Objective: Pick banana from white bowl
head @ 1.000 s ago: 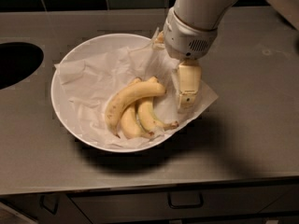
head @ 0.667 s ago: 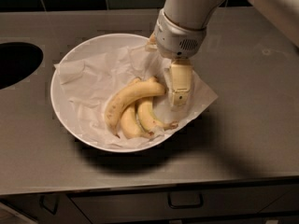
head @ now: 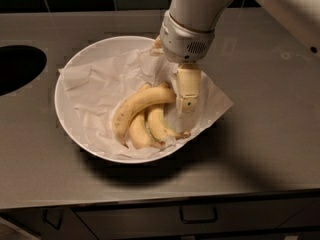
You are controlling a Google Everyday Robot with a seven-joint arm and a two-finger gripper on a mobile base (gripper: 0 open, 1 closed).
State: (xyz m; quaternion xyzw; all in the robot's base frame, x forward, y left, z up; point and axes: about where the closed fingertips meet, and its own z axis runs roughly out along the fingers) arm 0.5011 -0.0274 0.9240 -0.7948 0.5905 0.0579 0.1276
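- Since a second ago the tool (head: 184,104) has slid left across the bowl and now stands just beside the bananas; the fruit and the paper lie as they did.
- The tool hangs below the arm's wrist, inside the right half of the white bowl (head: 64,115), its tip low over the crumpled paper (head: 117,69) that lines the bowl.
- The tool is spread wide and pinching nothing; part of it is hidden behind the wrist.
- The banana (head: 142,103), the longest of the three, arches away to the tool's left. Its upper right end lies right against the tool and its freckled end points down and away.
- Two shorter bananas (head: 150,128) lie just below the long one, to the tool's lower left, touching it.
- The step in hand looks like closing on the long banana's near end.
- To do it well, I would judge the tool should straddle that end only and stay above the shorter pair.
- It should press gently, since ripe fruit bruises, and lift straight up.
- Risks: the paper may get caught in the grip, or the bowl may be nudged across the tabletop (head: 265,149).
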